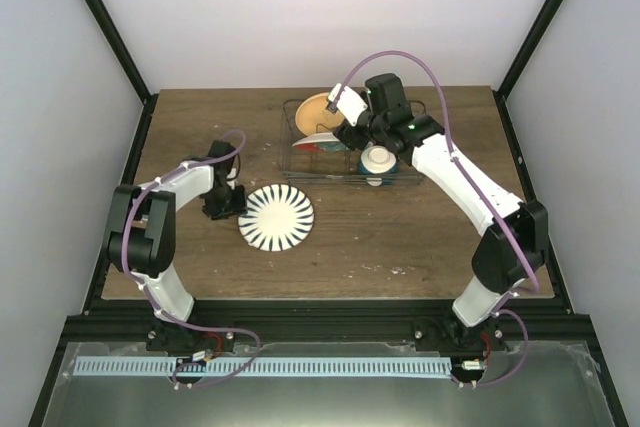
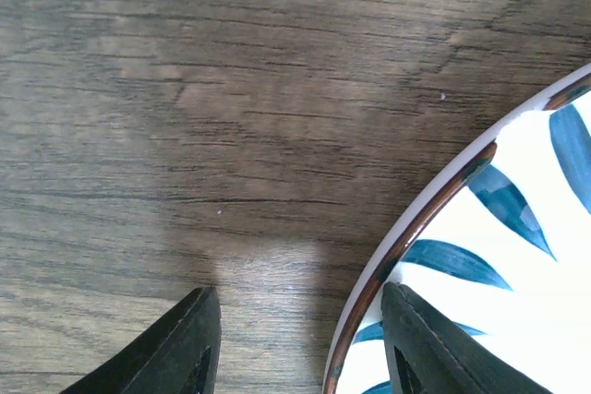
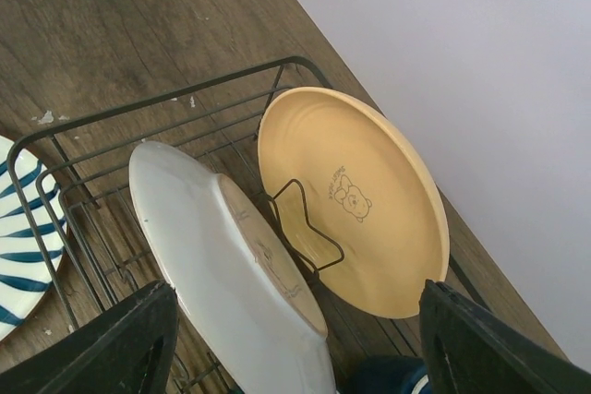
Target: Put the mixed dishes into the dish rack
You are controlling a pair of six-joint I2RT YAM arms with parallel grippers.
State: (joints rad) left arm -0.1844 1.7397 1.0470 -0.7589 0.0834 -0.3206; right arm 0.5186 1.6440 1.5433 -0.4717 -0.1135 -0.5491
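Striped plate (image 1: 276,217) lies flat on the bench (image 2: 231,89), near-left of the rack (image 3: 175,93). Likely snag: its rim sits low, so closing could just shove it right, or pinch a thin edge that slips on the lift. It's white with blue rays and a brown rim, and looks glazed and slick. Left end effector (image 2: 296,288) is open astride the left rim, one finger over the plate, one over bare wood. Right end effector (image 3: 297,287) hangs wide and empty over the floral plate (image 3: 203,237) and orange plate (image 3: 369,191), both standing on edge in the rack. A bump could tip them.
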